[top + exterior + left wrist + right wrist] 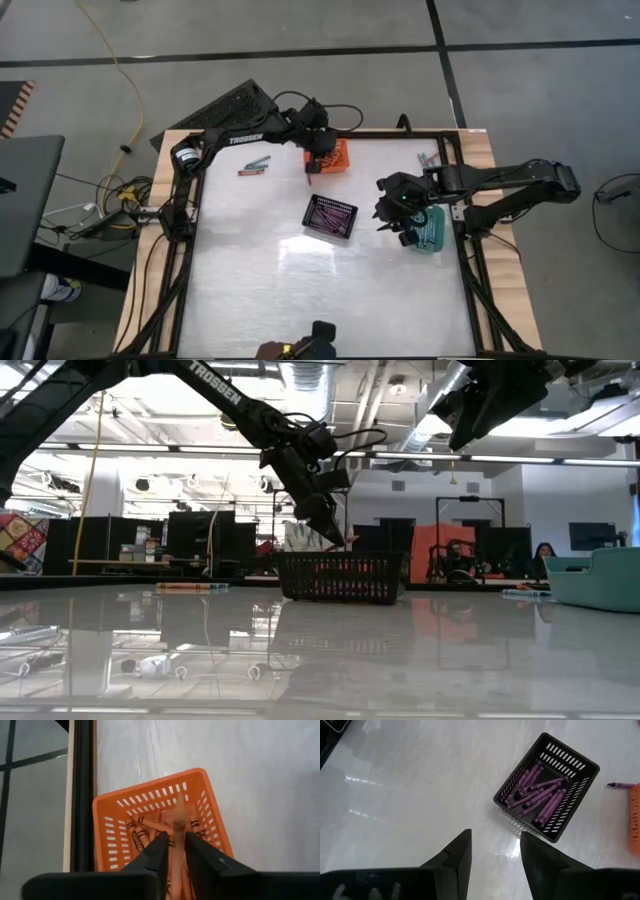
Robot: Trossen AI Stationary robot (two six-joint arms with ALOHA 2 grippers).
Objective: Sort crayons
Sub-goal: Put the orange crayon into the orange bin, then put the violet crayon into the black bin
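My left gripper hangs over the orange basket, which holds several orange crayons. Its fingers stand a narrow gap apart, with one blurred orange crayon upright between them, over the basket. My right gripper waits open with nothing between its fingers above the table, beside the teal basket. The black basket at mid-table holds several purple crayons. A few loose crayons lie flat on the table to the left of the orange basket. My left gripper has the blurred orange crayon between its two fingers, which slant down above the orange basket. I cannot tell whether the fingers touch it. The crayon's lower end sticks out below the fingertips.
One purple crayon lies on the table between the black and orange baskets. More loose crayons lie near the far right corner. A dark keyboard sits beyond the table's far left corner. The near half of the table is bare.
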